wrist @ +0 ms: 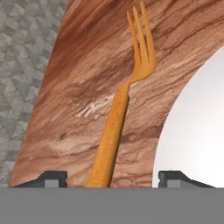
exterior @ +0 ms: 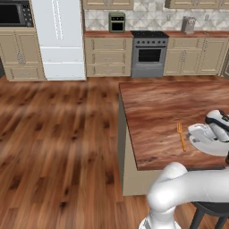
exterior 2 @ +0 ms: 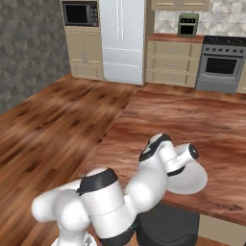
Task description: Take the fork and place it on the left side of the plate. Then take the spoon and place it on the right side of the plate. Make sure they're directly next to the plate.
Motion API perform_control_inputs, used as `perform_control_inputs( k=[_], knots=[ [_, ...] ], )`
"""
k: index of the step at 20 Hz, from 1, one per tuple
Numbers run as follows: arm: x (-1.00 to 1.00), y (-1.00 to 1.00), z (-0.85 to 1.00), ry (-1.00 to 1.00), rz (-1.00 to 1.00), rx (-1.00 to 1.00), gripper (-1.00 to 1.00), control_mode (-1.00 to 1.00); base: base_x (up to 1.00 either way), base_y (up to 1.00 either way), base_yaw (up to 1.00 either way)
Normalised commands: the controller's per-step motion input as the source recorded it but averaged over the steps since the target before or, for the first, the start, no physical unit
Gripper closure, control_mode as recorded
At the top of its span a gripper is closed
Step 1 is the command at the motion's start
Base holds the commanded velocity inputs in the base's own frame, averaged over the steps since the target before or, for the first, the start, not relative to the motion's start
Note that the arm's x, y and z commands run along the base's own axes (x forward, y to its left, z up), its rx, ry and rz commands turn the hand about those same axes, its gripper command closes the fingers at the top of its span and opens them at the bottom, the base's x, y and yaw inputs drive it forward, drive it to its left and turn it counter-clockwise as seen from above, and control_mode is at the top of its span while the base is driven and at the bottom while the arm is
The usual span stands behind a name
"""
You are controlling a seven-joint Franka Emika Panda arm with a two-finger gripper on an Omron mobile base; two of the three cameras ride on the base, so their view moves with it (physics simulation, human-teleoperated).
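The orange fork (wrist: pixel 114 131) lies flat on the wooden counter, tines pointing away from the hand, just left of the pale plate (wrist: pixel 197 131). My gripper (wrist: pixel 113 178) is open. Its two dark fingertips (wrist: pixel 52 177) stand wide apart on either side of the fork's handle without touching it. In the left base view the fork (exterior: pixel 181 136) rests close beside the plate (exterior: pixel 210 146), with a narrow strip of wood between them, and the white hand hangs over the plate's left rim. In the right base view the arm covers only the upper left part of the plate (exterior 2: pixel 194 180). The spoon is out of view.
The wooden island counter (exterior: pixel 156 103) ends in a front edge just below the fork and a left edge further off. A dark stool (exterior: pixel 210 210) stands under the front edge. The stove (exterior: pixel 149 53) and cabinets line the far wall across the open floor.
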Motion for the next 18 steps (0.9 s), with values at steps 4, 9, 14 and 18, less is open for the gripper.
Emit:
perform_control_inputs(
  k=[4, 9, 14, 18],
  knots=[
    [-0.52, 0.12, 0.3, -0.11, 0.0, -0.04, -1.0, -1.0, 0.0, 0.0, 0.0],
    [-0.35, 0.54, 0.51, -0.09, -0.13, -0.12, -1.0, -1.0, 0.0, 0.0, 0.0],
    [-0.19, 0.71, 0.66, -0.01, -0.17, -0.18, -1.0, -1.0, 0.0, 0.0, 0.0],
    [-0.24, 0.88, 0.58, 0.01, -0.19, -0.23, -1.0, -1.0, 0.0, 0.0, 0.0]
  ],
)
